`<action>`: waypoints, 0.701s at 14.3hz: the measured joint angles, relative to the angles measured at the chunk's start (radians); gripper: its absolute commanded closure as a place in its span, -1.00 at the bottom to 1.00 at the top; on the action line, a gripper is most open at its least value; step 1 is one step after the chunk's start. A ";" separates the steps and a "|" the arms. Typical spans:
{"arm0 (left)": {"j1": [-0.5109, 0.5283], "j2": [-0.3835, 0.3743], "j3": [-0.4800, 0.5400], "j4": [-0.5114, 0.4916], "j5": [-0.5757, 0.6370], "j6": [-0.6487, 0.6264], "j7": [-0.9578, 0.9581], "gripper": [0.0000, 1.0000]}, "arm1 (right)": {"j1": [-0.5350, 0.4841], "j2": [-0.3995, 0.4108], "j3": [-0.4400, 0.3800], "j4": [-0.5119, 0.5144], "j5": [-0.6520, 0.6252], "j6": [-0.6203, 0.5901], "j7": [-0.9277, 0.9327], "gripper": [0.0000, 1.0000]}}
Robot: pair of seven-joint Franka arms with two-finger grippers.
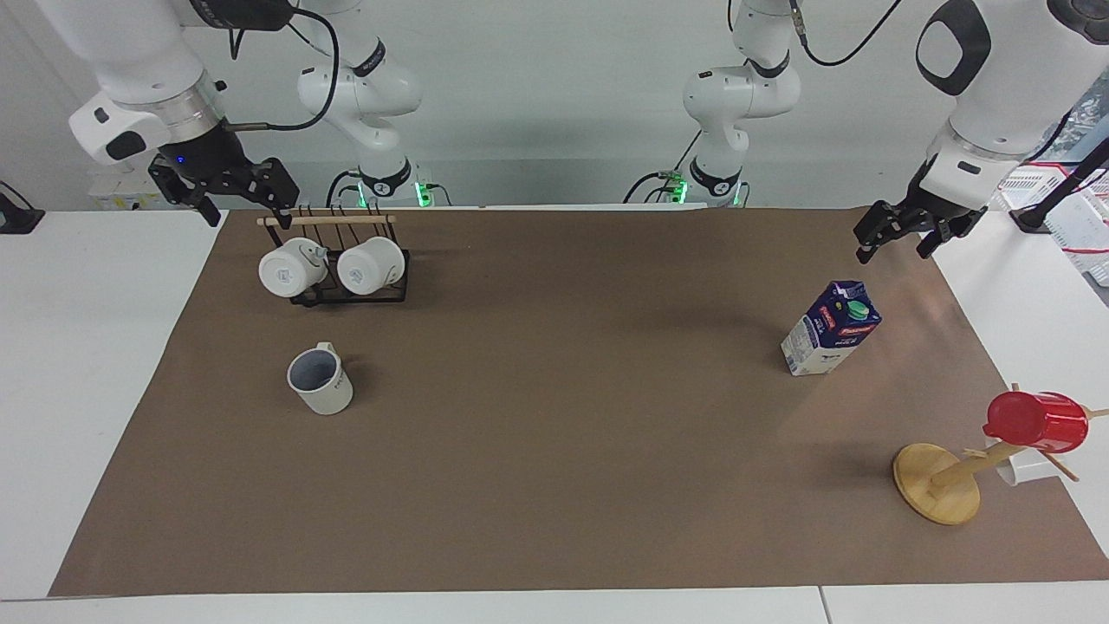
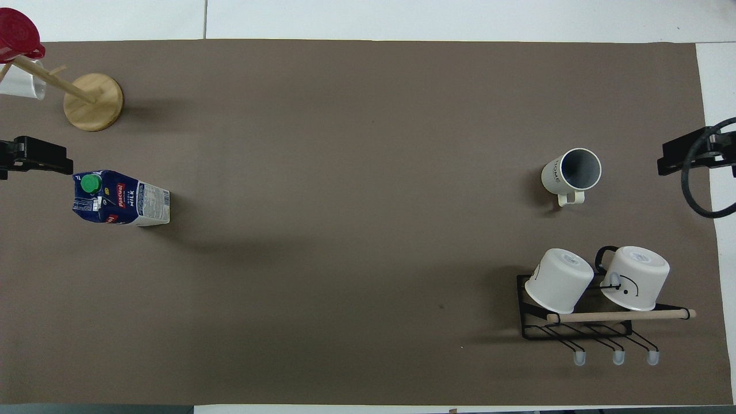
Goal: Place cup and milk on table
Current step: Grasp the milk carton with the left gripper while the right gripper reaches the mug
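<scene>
We see a white table (image 1: 87, 364) covered by a large brown mat (image 1: 554, 451), with 2 robot arms at its ends. The white mug with a grey-blue inside (image 1: 319, 380) stands upright on the mat toward the right arm's end, farther from the robots than a black wire rack (image 1: 351, 290) holding 2 white mugs (image 1: 333, 267). The dark blue milk carton with a green cap (image 1: 831, 328) stands upright on the mat toward the left arm's end. Farther from the robots, a red plastic cup (image 1: 1035, 421) hangs on a wooden mug tree (image 1: 937, 483).

The right gripper (image 1: 243, 195) hangs above the mat's edge, its jaws apart and empty. The left gripper (image 1: 897, 232) hangs above the mat's edge near the carton, jaws apart and empty.

We judge the carton not yet placed. The risk now is any low sweep: the left gripper could topple the tall, narrow carton, and the right could snag the rack's wooden bar (image 1: 325, 221).
</scene>
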 measured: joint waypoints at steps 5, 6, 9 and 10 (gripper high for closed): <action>0.003 -0.005 0.007 -0.120 0.000 0.139 0.000 -1.00 | 0.000 0.000 0.000 0.000 0.000 0.000 -0.001 -1.00; 0.003 -0.005 0.008 -0.150 0.000 0.172 0.000 -1.00 | 0.000 0.000 0.000 0.000 0.000 0.000 -0.001 -1.00; 0.009 -0.003 0.009 -0.229 0.000 0.254 -0.001 -1.00 | 0.000 -0.001 0.000 -0.017 0.000 0.031 -0.006 -1.00; 0.013 -0.003 0.009 -0.251 0.000 0.279 -0.001 -1.00 | -0.003 -0.004 0.000 -0.040 0.000 0.069 -0.027 -1.00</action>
